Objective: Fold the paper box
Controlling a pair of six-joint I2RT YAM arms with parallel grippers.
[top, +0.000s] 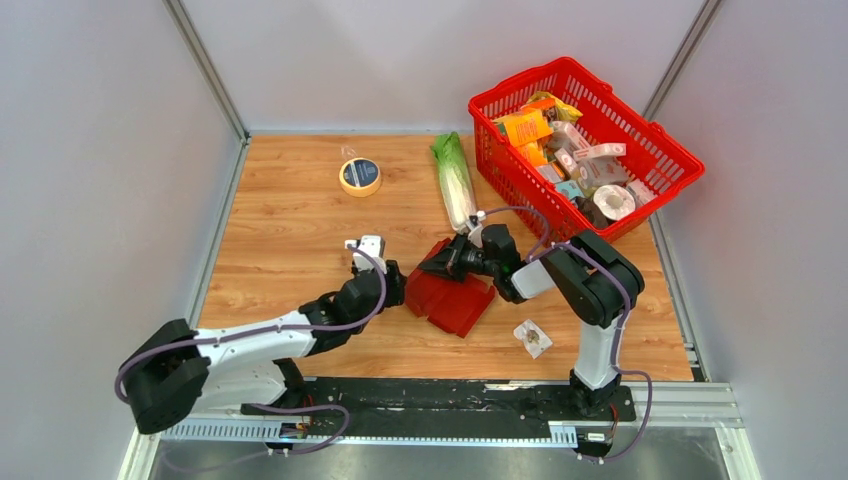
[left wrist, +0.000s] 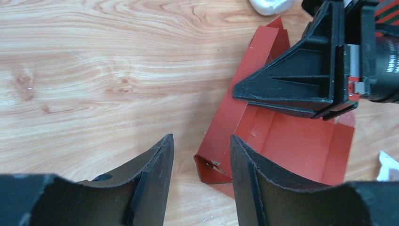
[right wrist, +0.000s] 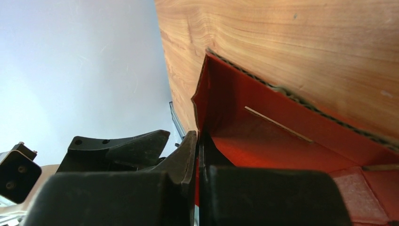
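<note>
Dark-red card: the paper box (top: 455, 300) lies mid-surface between the 2 arms, partly raised from flat.
Wood: the surface (top: 290, 220), pale grain, carries everything.
Right pincer (right wrist: 197, 136): closed on 1 upright wall of the box, with the thin card nipped between its fingers.
Left pincer (left wrist: 201, 137): open and holding nothing. It sits low at the box's near-left corner, the loose corner tab just beside 1 finger.
Done: the floor panel lies flat on the wood, 1 long wall stands, and crease lines show inside.
Left to do: by my reading the fold is early to middle. The corner tab hangs loose, the other flaps lie splayed, and no closed block has formed. The remaining walls need raising and tucking.
Count, task things: 1 box, 2 pincers.
Count, others: 1 red basket (top: 520, 80) at the far right, its heap of packets too jumbled to count; 1 tape roll (top: 360, 177); 1 wrapped green vegetable (top: 453, 180); 1 small sachet (top: 532, 337) near the right arm.
</note>
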